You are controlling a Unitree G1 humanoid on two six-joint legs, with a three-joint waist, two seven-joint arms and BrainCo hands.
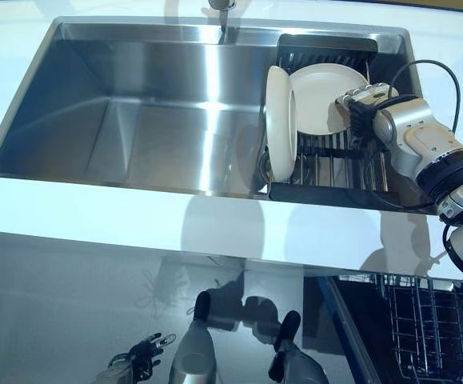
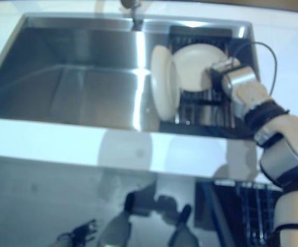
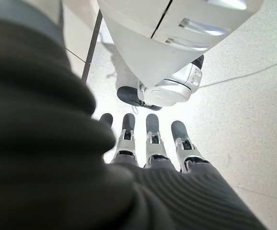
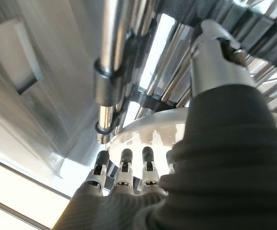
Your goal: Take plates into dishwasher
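While right robot hand (image 1: 365, 106) reaches for round glossy white plate (image 1: 321, 98), left robot hand (image 3: 150, 143) hangs straight-fingered.

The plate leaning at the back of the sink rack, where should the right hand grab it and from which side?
Probably by its right rim, coming from the right. The plate leans in the dish rack with that edge free, while another plate stands on edge close on its left. The right hand is already at that rim.
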